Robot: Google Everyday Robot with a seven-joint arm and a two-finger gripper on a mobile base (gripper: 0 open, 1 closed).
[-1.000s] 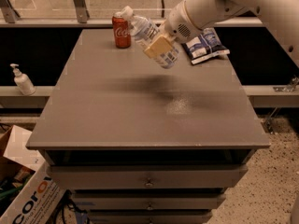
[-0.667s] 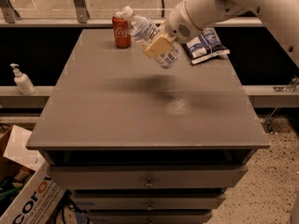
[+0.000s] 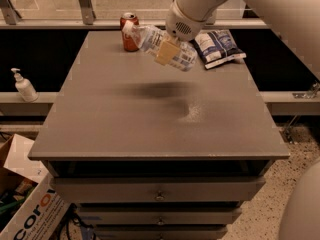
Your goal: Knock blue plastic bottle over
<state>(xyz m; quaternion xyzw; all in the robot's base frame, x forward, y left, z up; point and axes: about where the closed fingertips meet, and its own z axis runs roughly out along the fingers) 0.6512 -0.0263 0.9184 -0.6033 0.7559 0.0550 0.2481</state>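
The blue plastic bottle (image 3: 177, 51) is clear with a white cap and a blue-and-white label. It hangs in the air over the back middle of the grey table (image 3: 100, 129), tilted almost flat, cap pointing left toward the red soda can (image 3: 129, 31). My gripper (image 3: 167, 52) comes down from the white arm at the top and is shut on the bottle's middle; a tan finger (image 3: 165, 53) crosses its label. The bottle's shadow lies on the table below it.
A blue-and-white snack bag (image 3: 217, 46) lies at the back right of the table. A white pump-dispenser bottle (image 3: 22, 85) stands on a ledge at the left. A cardboard box (image 3: 30, 209) sits on the floor at lower left. Drawers are below the tabletop.
The held bottle has tipped further toward horizontal, its cap dropping lower and to the left, nearer the can. The wrist shifted slightly left.
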